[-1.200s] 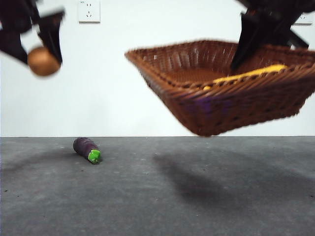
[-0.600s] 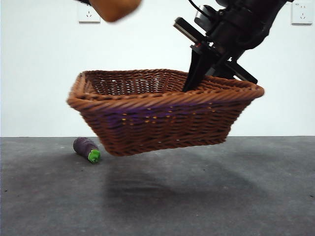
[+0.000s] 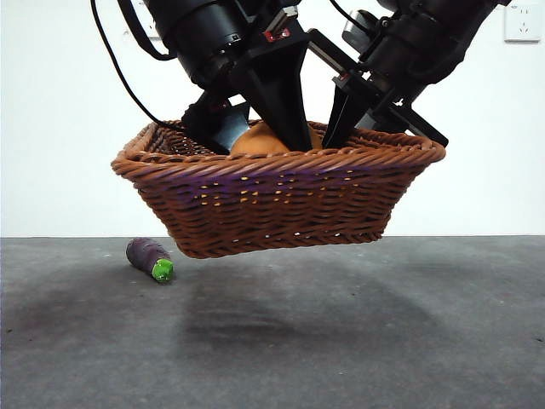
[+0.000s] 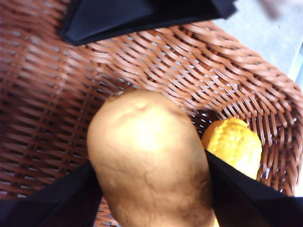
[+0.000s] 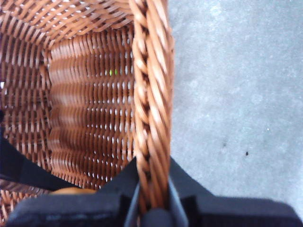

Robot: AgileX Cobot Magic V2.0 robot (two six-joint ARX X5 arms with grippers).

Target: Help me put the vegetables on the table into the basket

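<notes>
1. Left claw (image 4: 151,208): closed on the potato (image 4: 147,165), now lowered inside the basket (image 3: 281,200); half a second ago carried high above the rim, a second ago far off to one side of the basket.
2. Potato: pinched between both jaws, hanging just over the woven floor, not yet released; close beside the corn cob (image 4: 233,146), which lies in a corner of the basket.
3. Right claw (image 5: 152,198): clamped narrow on the braided rim at one end of the basket, keeping it lifted and slightly tilted above the surface (image 3: 383,341); basket brought across and levelled during the last second.
4. Eggplant (image 3: 150,258): lying on the surface, below and just beside the low end of the basket, unmoved.
5. Meaning for the task, as a judgement: corn done, potato one release away, eggplant left to fetch.
</notes>
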